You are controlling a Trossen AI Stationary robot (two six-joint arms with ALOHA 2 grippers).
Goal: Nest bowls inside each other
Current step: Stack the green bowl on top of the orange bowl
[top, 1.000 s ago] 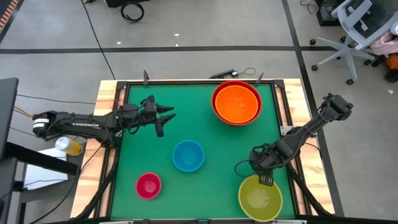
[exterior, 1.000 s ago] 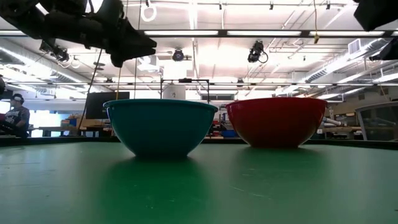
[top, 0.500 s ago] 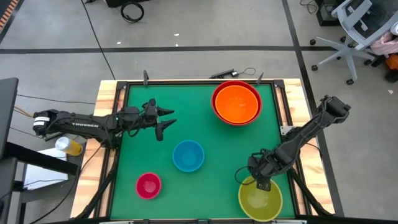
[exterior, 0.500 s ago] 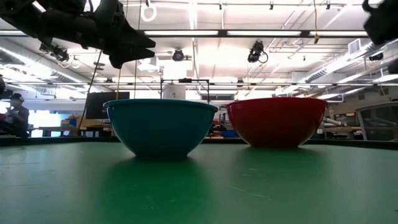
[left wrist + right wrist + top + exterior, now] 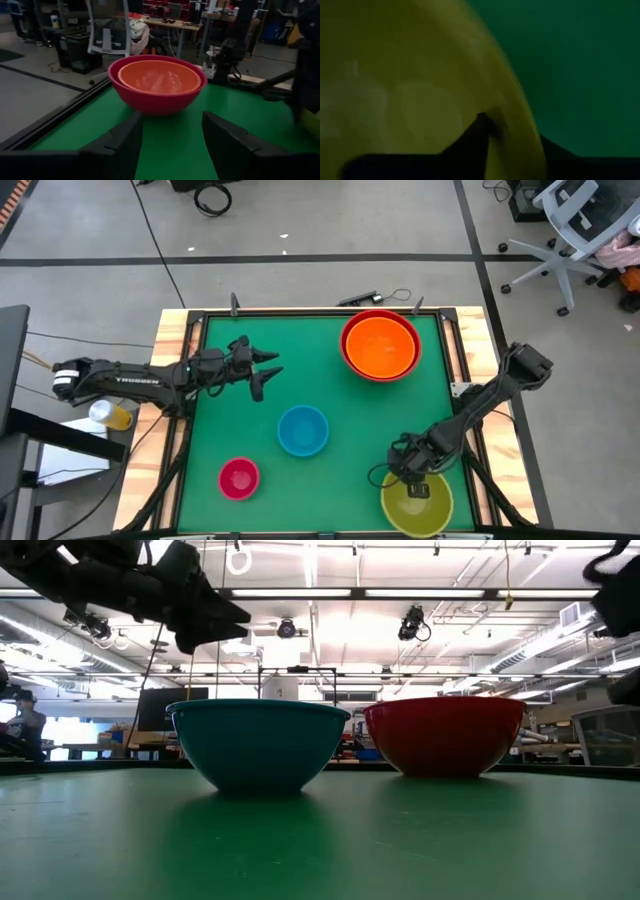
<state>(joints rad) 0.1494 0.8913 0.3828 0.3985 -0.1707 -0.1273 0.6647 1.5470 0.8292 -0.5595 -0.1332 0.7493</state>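
A yellow bowl (image 5: 418, 505) sits on the green mat near the table's near right corner. My right gripper (image 5: 414, 479) points steeply down at its far rim and is shut on it; the wrist view shows one dark finger inside the yellow bowl (image 5: 395, 100) and one outside. An orange bowl (image 5: 380, 345) is nested in a red bowl (image 5: 347, 358) at the far right. A blue bowl (image 5: 302, 430) and a small pink bowl (image 5: 238, 478) stand apart on the mat. My left gripper (image 5: 266, 373) hovers open above the far left of the mat, pointing toward the red bowl (image 5: 150, 102). My right gripper holds the yellow bowl by its far rim (image 5: 517, 135), with one finger (image 5: 477, 132) inside the bowl and the other outside its wall. The fingers come from above, slanting down. The bowl rests on the mat.
The mat has a raised dark frame (image 5: 195, 380) along its sides. The blue bowl (image 5: 258, 745) and the red bowl (image 5: 445, 735) stand side by side in the low view. Open green mat lies between the blue bowl and the yellow one.
My right gripper has come down and toward the table's near edge, from just beyond the yellow bowl onto its far rim, rolling a little as it went. The bowls have stayed where they were.
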